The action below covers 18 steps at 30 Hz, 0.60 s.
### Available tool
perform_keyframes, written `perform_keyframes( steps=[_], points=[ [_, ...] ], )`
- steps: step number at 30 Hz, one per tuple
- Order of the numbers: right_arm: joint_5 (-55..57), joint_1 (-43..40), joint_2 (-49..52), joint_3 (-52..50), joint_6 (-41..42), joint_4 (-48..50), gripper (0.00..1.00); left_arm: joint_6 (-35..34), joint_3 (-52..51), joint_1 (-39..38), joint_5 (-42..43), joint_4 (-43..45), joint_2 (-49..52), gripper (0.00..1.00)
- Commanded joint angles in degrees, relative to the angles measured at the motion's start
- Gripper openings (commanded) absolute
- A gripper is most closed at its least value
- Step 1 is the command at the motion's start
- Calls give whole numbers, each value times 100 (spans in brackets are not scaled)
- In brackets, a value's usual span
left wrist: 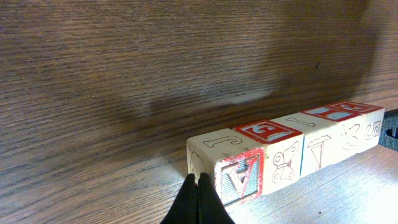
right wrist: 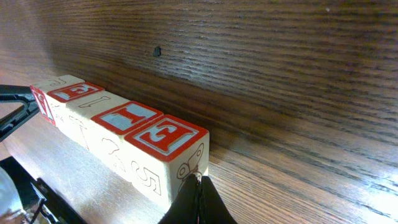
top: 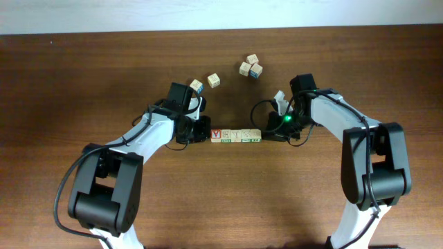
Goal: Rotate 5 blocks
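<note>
While left gripper closed, 5 blocks abut.

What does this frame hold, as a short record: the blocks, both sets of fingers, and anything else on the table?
row: five blocks end to end, touching, mid-table
tops: one red-letter face up, four pale
left fingers: shut, tip at the row's left end, holding nothing
right fingers: shut, tip at the row's right end, holding nothing
loose blocks: five, beyond the row, apart from it; two of them side by side
table: dark wood
</note>
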Motion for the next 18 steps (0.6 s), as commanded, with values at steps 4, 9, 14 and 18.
perform_keyframes(
  steps=[4,9,14,18],
  points=[
    [-393,195,-90,-17,-66,4,4,-59,-17,-46,219,33,46,0],
    [-396,195,-122,-17,-68,-33,4,-59,-17,-46,219,33,46,0],
    [-396,195,-203,20,-68,-74,4,-59,-17,-46,219,33,46,0],
    [-396,195,-299,20,-68,-87,4,-59,-17,-46,219,33,46,0]
  ],
)
